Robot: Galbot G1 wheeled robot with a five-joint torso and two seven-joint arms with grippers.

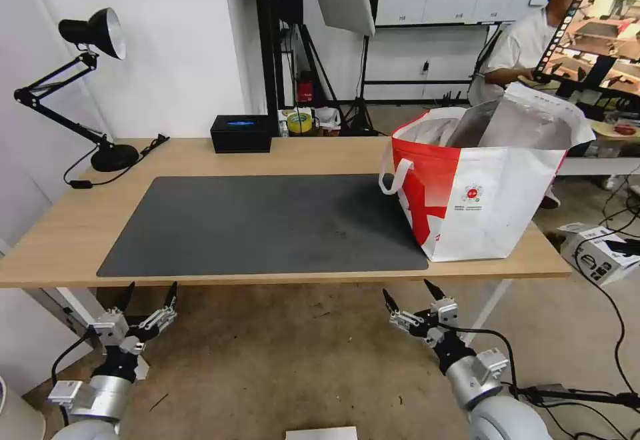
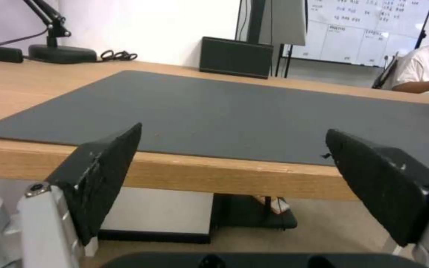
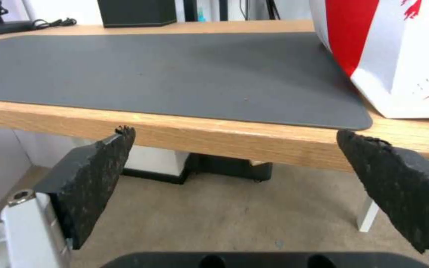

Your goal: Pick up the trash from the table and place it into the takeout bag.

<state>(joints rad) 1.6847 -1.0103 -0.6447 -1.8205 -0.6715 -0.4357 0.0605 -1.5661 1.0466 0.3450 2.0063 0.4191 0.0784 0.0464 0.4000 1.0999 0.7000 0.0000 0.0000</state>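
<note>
Takeout bag on the table's right end, both grippers low at the front edge

Takeout bag (image 1: pixel 483 190), red and white with white strap handles and a silver foil lining, stands upright on the right end of the table (image 1: pixel 53 233). Its base sits partly on the right edge of the dark grey mat (image 1: pixel 267 223) and partly on the bare wood near the table's front right corner. Its mouth is open, with the foil lining standing up above the rim; in the right wrist view its lower red-and-white wall (image 3: pixel 398 56) rests beside the mat's corner.

A black tissue box (image 1: pixel 241 133) sits at the back edge of the table, and a black desk lamp (image 1: pixel 87 87) stands at the back left corner.

The left gripper (image 1: pixel 148 295) hangs below the table's front edge toward the left, its fingers spread wide and holding nothing. The right gripper (image 1: pixel 408 297) hangs below the front edge nearer the bag, also spread wide and empty.
</note>
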